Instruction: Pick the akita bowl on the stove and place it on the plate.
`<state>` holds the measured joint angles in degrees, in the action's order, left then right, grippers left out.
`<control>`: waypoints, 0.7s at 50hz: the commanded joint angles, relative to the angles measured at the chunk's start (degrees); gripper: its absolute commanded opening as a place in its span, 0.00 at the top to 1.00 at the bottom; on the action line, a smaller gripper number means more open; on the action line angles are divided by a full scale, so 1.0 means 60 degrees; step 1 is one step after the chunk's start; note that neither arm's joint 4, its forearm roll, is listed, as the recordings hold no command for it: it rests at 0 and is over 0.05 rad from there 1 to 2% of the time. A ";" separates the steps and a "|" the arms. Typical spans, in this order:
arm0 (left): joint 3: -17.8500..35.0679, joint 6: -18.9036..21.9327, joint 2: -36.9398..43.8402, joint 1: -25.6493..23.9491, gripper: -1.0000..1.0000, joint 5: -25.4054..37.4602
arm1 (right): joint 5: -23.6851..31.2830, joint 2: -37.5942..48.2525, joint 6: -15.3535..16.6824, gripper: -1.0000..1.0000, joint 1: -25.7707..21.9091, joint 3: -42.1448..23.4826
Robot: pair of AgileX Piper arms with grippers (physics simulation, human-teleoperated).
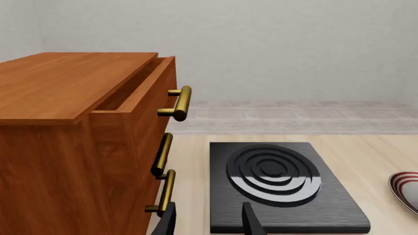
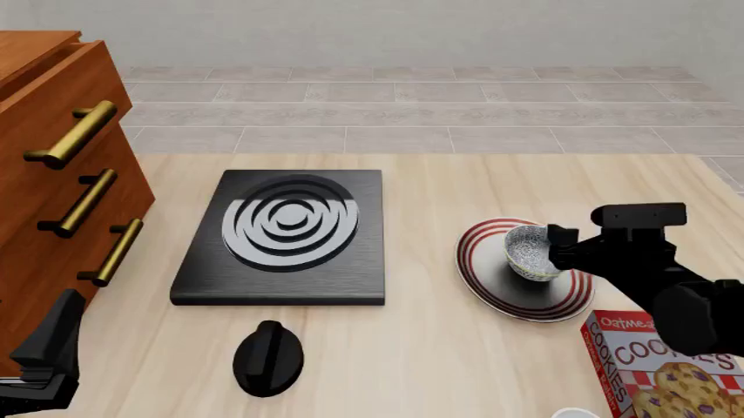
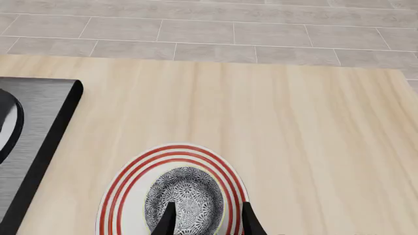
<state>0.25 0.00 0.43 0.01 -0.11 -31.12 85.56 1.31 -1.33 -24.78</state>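
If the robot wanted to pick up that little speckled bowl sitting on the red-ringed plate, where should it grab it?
Best by the rim. The small grey-white speckled bowl with the dark outside sits upright and open-topped on the round white plate with dark red rings, so coming from above, one finger inside and one outside its thin wall, looks surest. The right gripper is placed about that way, straddling the rim on the bowl's right side.

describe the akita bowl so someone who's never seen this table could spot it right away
Start at the black stove in the middle of the table, then look to its right for the white plate with dark red rings. The akita bowl is over that plate, at the right gripper. It is small and round, grey-white speckled inside, much smaller than the plate.
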 commanded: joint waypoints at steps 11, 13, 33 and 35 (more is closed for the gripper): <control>0.0000 0.0001 -0.0002 -0.0001 0.00 0.0000 | 0.1064 -0.2391 -0.0035 0.00 -0.0144 0.0462; 0.0000 -0.0001 0.0001 0.0001 0.00 0.0000 | 0.1075 -0.2486 0.0090 0.00 -0.0205 0.0506; 0.0000 -0.0003 0.0000 -0.0001 0.00 0.0000 | 0.2039 -0.4835 0.0407 0.00 -0.0722 0.0902; 0.0000 -0.0001 -0.0001 0.0000 0.00 0.0000 | 0.2429 -0.5283 0.0288 0.00 -0.0771 0.0791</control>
<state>0.25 0.00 0.43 0.01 -0.11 -21.54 61.81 3.51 -4.52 -19.77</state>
